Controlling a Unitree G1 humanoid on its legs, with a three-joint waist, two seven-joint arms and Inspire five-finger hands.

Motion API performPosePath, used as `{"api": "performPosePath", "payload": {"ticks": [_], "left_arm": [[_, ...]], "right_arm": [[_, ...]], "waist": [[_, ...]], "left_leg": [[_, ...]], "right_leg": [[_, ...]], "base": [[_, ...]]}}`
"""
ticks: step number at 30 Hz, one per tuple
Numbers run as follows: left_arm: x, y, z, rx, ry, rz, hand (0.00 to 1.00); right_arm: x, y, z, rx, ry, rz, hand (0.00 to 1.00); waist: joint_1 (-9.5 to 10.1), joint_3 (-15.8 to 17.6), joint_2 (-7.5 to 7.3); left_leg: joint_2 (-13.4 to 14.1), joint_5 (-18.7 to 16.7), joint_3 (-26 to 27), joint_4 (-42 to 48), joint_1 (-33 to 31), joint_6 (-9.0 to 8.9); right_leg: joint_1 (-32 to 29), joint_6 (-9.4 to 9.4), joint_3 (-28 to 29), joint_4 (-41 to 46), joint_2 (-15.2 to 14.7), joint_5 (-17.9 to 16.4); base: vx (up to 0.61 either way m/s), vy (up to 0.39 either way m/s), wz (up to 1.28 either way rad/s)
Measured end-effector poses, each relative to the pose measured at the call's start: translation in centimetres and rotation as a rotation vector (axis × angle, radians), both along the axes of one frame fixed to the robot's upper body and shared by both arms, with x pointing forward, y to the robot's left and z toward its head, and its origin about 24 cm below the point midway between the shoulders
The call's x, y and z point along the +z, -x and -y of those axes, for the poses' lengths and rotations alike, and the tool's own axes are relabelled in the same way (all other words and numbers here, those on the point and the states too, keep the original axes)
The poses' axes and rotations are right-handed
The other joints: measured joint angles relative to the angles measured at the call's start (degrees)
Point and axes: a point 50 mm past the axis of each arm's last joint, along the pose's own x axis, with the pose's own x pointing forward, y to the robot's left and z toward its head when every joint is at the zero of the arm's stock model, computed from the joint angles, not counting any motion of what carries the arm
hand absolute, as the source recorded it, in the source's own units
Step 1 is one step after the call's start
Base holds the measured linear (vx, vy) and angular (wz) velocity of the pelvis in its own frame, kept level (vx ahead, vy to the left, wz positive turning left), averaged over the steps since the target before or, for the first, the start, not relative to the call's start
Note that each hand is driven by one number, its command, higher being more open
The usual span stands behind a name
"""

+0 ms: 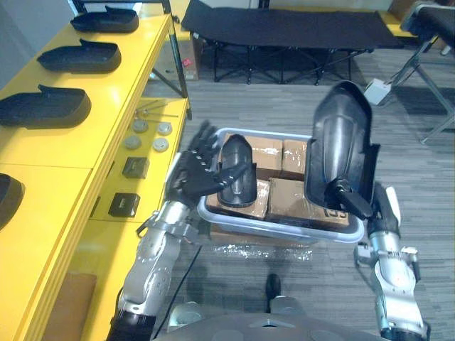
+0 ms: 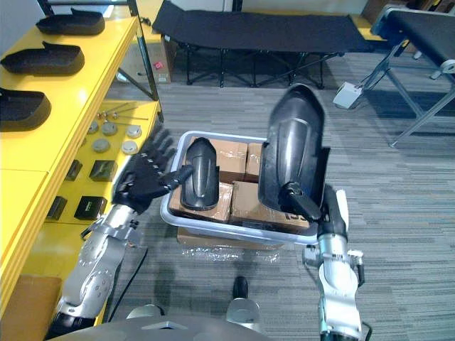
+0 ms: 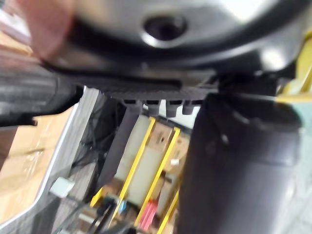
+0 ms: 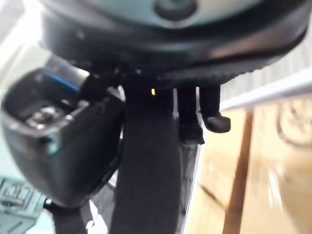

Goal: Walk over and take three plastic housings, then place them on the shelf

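Grey bin (image 1: pixel 279 233) of cardboard boxes (image 1: pixel 290 196), seen from above.

Right hand (image 1: pixel 352 200): clamped on a tall black housing (image 1: pixel 340 145), with the thumb hooked over its lower edge and the fingers behind it. This housing is held upright above the bin's right half.

Left hand (image 1: pixel 193 170): at the bin's left rim, fingers straight and spread apart. The thumb reaches in above a smaller black housing (image 1: pixel 238 174), which lies flat on the boxes in the bin's left half. This housing rests on the boxes and is not lifted off them.

Left of the bin: a yellow shelf (image 1: pixel 128 92). Shelved housings (image 1: pixel 79 57) lie in a row on its top level. Its lower level, nearer the bin, carries round metal discs (image 1: pixel 161 145) and dark square blocks (image 1: pixel 135 168).

Beyond the bin: a black folding cot (image 1: pixel 284 28).
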Motion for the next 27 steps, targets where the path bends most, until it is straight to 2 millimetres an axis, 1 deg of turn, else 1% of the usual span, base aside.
{"api": "performPosePath", "payload": {"ticks": [1,3,4,5,9,12,15,20,22,25,27], "left_arm": [[0.0,-0.3,0.7,-0.059,-0.008,-0.011,1.0],[-0.2,-1.0,2.5,-0.172,-0.048,-0.034,1.0],[-0.4,-1.2,2.7,-0.188,-0.051,-0.047,1.0],[-0.7,-1.7,3.1,-0.222,-0.019,-0.095,1.0],[-1.2,-2.7,3.4,-0.284,0.071,-0.2,1.0],[-2.1,-3.1,3.4,-0.31,0.122,-0.28,1.0],[-3.3,-3.4,3.1,-0.288,0.111,-0.335,1.0],[-3.7,-3.8,2.7,-0.213,0.091,-0.363,1.0],[-3.9,-4.1,2.2,-0.154,0.095,-0.363,1.0],[-4.0,-4.6,1.1,-0.057,0.119,-0.372,1.0],[-4.0,-4.8,0.7,-0.007,0.127,-0.361,1.0]], "right_arm": [[0.7,-0.5,0.0,-0.008,0.084,0.017,0.0],[2.6,-2.3,-0.7,0.013,0.23,0.097,0.0],[3.0,-2.6,-1.0,0.028,0.251,0.12,0.0],[3.8,-3.4,-1.6,0.063,0.297,0.161,0.0],[4.5,-4.1,-2.4,0.111,0.312,0.201,0.0],[4.0,-4.4,-2.8,0.137,0.327,0.187,0.0],[3.2,-5.0,-3.1,0.159,0.334,0.151,0.0],[2.9,-5.1,-3.6,0.166,0.332,0.154,0.0],[2.9,-5.1,-3.8,0.17,0.331,0.16,0.0],[3.0,-5.0,-4.4,0.17,0.313,0.212,0.0],[3.0,-4.9,-4.7,0.148,0.336,0.239,0.0]], "waist": [[-0.1,-0.74,-0.03],[-0.75,-1.78,0.06],[-1.1,-1.94,0.14],[-1.45,-2.25,0.32],[-1.49,-2.53,0.39],[-1.51,-2.68,0.19],[-1.58,-2.8,-0.12],[-1.92,-2.78,-0.42],[-2.07,-2.98,-1.11],[-2.35,-3.34,-2.41],[-2.44,-3.5,-2.8]], "left_leg": [[-0.01,0.0,0.09,0.0,0.0,0.0],[0.0,0.0,1.0,0.07,0.18,0.0],[0.0,0.01,1.1,0.09,0.2,0.0],[0.04,0.01,1.52,0.04,0.6,0.0],[0.12,0.08,1.98,0.0,1.15,-0.03],[0.07,0.23,2.31,-0.26,1.24,0.0],[-0.17,0.95,3.0,-1.49,2.06,-0.08],[-0.29,1.31,3.01,-2.11,2.16,-0.07],[-0.35,1.35,3.0,-2.09,2.14,-0.01],[-0.42,1.45,2.98,-2.01,2.12,0.03],[-0.5,1.5,3.07,-1.95,2.12,0.07]], "right_leg": [[-0.01,-0.05,0.09,-0.18,0.02,0.17],[-0.05,-0.02,0.93,-0.91,0.12,0.88],[-0.09,-0.06,1.04,-0.91,0.12,0.97],[-0.07,-0.12,1.45,-0.9,0.22,1.1],[0.11,-0.23,1.9,-0.91,0.34,1.34],[-0.03,-0.26,2.14,-0.98,0.27,1.42],[-0.24,-0.38,2.71,-1.01,0.27,1.63],[-0.43,-0.44,2.61,-1.03,0.25,1.82],[-0.43,-0.43,2.62,-1.04,0.17,1.91],[-0.43,-0.48,2.63,-1.06,0.08,2.01],[-0.46,-0.43,2.64,-1.05,0.06,2.08]], "base": [[-0.04,0.01,-0.1],[-0.05,0.006,-0.17],[-0.06,0.006,-0.18],[-0.05,0.005,-0.12],[-0.05,0.003,-0.08],[-0.04,0.003,-0.05],[-0.02,-0.005,-0.09],[0.0,0.0,0.0],[-0.04,0.008,0.0],[-0.05,0.004,0.0],[-0.05,-0.001,-0.01]]}}
